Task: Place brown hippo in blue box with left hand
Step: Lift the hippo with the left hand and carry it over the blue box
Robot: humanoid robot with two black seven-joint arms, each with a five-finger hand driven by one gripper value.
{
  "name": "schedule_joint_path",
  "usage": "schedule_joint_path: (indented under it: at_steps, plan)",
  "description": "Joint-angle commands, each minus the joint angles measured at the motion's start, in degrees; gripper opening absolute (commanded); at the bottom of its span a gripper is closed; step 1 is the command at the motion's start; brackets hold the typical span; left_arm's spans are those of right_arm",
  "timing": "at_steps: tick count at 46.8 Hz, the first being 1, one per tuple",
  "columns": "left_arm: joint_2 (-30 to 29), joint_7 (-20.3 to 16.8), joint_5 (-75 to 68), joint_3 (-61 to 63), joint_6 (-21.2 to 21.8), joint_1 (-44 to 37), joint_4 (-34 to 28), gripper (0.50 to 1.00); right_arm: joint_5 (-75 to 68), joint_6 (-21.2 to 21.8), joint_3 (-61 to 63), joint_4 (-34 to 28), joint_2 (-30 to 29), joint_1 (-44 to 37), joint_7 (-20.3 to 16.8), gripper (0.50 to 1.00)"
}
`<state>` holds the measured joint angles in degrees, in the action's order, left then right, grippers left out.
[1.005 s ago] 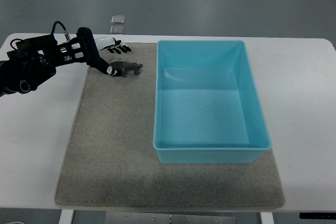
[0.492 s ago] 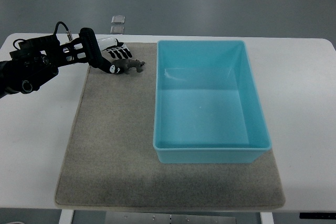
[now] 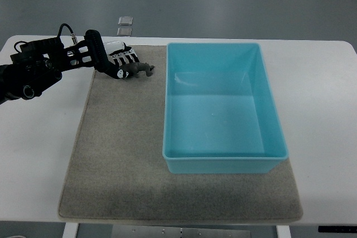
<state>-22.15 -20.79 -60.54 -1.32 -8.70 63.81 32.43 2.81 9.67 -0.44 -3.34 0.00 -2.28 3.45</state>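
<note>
The hippo point(image 3: 138, 70) is at the far left part of the mat point(image 3: 122, 154), near its far edge, and well to the left of the box point(image 3: 223, 163). It is small and dark brown, with its long side pointing toward the box. The left hand point(image 3: 120, 62) is closed around its left end: the thumb comes from the near side and the fingers point(image 3: 128, 56) lie over the far side, so the toy is pinched between them. If the hippo touches the mat or is a little above it, I cannot tell.

The left arm point(image 3: 39, 71) is black with a cable on top, and it comes in from the left edge over the white table point(image 3: 39, 154).

The box is blue, open at the top, with nothing inside. It stands on the right half of the mat. The mat is grey-brown and lies on the table.

Two small squares point(image 3: 125, 25) are on the floor beyond the far edge of the table.
</note>
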Motion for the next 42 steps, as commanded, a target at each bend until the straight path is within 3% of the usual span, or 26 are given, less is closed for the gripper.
schedule_joint_path:
  at_steps: [1,11,42]
  plan:
    - [-0.1,0.1,0.3,-0.1,-0.4,0.3,0.0,0.500,0.0,0.0,0.0,0.0,0.0,0.0,0.0,0.936]
    - [-0.2,0.3,1.1,-1.1,-5.0,1.4,0.1,0.500,0.0,0.0,0.0,0.0,0.0,0.0,0.0,0.936]
    - [-3.0,0.3,0.8,-7.7,-5.3,11.2,2.5,0.500,0.0,0.0,0.0,0.0,0.0,0.0,0.0,0.936]
